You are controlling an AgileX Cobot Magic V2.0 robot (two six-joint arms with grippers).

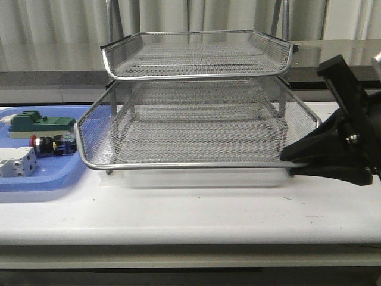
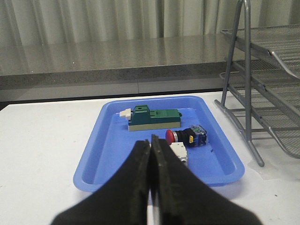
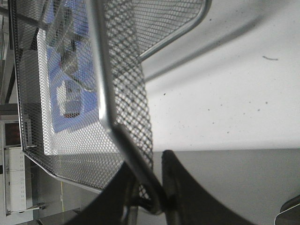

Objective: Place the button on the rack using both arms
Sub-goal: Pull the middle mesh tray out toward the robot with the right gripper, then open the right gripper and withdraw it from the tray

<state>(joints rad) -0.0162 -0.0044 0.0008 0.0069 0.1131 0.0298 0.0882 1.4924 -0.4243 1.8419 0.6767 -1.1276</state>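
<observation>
Jaws of your right gripper are clenched on the front corner rim of the rack, on its pulled-out bottom tier; the wire edge passes between the two black fingers. Your left gripper is pressed closed on nothing, hovering over the near edge of the blue tray.

Note the button: red mushroom head, black body, yellow and blue-green rear parts. It lies on its side inside the blue tray, left of the rack, between the green block and the white terminal block.

Your right arm reaches in from the right, low over the white counter, its wrist angled toward the tier corner.
</observation>
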